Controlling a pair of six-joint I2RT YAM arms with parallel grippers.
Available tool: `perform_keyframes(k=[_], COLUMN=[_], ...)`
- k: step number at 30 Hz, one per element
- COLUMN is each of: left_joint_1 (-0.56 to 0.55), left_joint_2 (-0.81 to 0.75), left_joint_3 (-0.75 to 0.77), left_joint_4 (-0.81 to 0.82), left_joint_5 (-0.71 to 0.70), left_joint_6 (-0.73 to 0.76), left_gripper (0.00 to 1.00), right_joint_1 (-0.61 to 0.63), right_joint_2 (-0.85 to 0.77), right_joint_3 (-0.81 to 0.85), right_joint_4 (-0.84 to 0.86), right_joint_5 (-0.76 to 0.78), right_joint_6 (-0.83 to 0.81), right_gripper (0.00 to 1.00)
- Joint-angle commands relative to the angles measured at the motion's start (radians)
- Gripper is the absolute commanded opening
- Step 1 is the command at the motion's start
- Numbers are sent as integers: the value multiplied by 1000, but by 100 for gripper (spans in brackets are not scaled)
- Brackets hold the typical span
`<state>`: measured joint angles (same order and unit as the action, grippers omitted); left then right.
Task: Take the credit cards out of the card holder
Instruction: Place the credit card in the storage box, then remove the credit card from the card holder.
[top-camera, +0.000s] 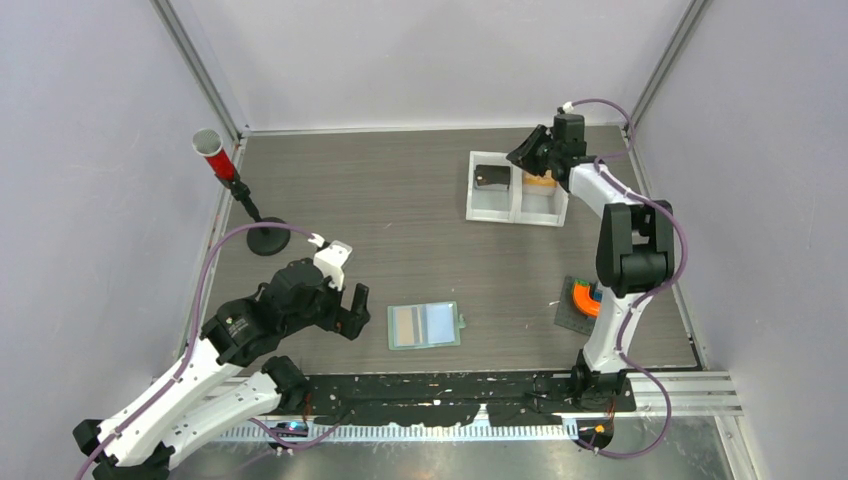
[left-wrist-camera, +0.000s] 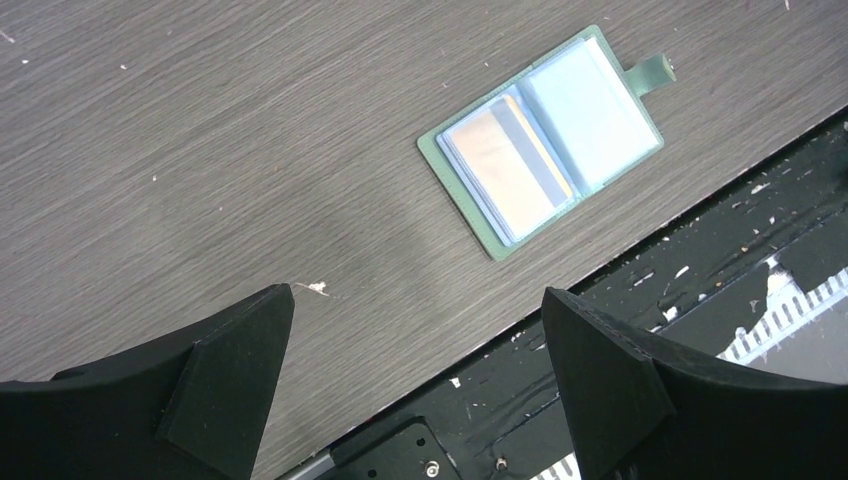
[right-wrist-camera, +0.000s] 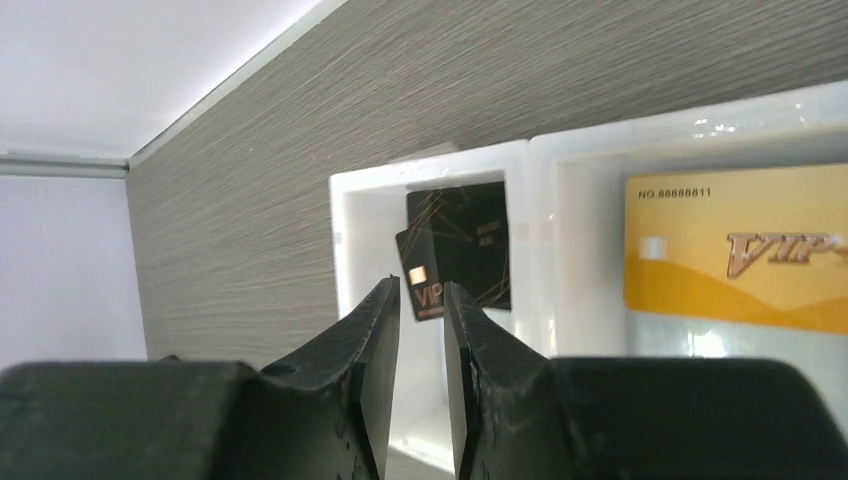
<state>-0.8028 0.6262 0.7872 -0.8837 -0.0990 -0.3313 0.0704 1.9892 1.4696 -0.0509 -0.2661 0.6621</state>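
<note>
**Sage-green holder lies open beside the spread left gripper**

Sage-green and opened flat, the card holder (top-camera: 424, 325) rests on the wood-grain table (top-camera: 400, 210) close to the near edge, between the two arm bases. In the top view its long axis runs left to right, and the snap tab (top-camera: 463, 321) sticks out on the right side. An orange-tan card (left-wrist-camera: 505, 160) with a dark stripe sits in one pocket. The other pocket shows what looks like a light blue card (left-wrist-camera: 592, 110). Neither has been drawn out.

The left gripper (top-camera: 357, 312) hovers just to the left of the holder with its jaws spread wide and nothing between them. From its wrist camera the holder lies ahead and to the right of the gap between the fingers, turned diagonally, with the orange-tan pocket on the nearer side.

The right gripper (top-camera: 527, 155) is well apart from the holder, at the far side of the table over a white tray (top-camera: 515, 215). Its jaws stand a narrow slit apart and hold nothing. Below it, black cards (right-wrist-camera: 455, 245) lie in one compartment and a gold card (right-wrist-camera: 735, 250) in the other.

The left arm is clearly the nearer one. Reaching the orange-tan card would probably call for a short move to the right and a wrist turn, so the fingers meet the card's free edge rather than the holder's cover.
</note>
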Motion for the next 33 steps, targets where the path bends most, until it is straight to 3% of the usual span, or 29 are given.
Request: perform_keyframes(k=[1, 6, 11, 15, 19, 23, 24, 28, 33], left_joint_1=[3, 4, 4, 4, 4, 4, 4, 4, 4], left_joint_2=[-1, 16, 26, 16, -8, -37, -44, -98, -178], left_joint_3=[3, 14, 11, 16, 13, 13, 15, 2, -11], left_joint_4=[5, -3, -6, -25, -28, -49, -58, -53, -47], left_joint_5=[-54, -103, -96, -101, -120, -240, -256, -265, -289], left_joint_6=[7, -40, -66, -51, -37, -40, -42, -54, -63], left_gripper=[99, 99, 99, 99, 99, 99, 99, 99, 99], right_joint_1=[16, 47, 159, 299, 522, 721, 752, 936, 1007], right_joint_2=[-182, -306, -413, -519, -582, -591, -585, -532, -448], right_joint_3=[-65, -195, -292, -421, -540, -630, -638, -605, -527], right_joint_4=[8, -11, -92, -133, -103, -43, -34, -56, -159], right_joint_5=[8, -3, 62, 147, 240, 312, 325, 400, 498], right_joint_6=[-18, -29, -84, -95, -31, 71, 81, 119, 138], right_gripper=[32, 35, 40, 46, 53, 59, 65, 71, 72])
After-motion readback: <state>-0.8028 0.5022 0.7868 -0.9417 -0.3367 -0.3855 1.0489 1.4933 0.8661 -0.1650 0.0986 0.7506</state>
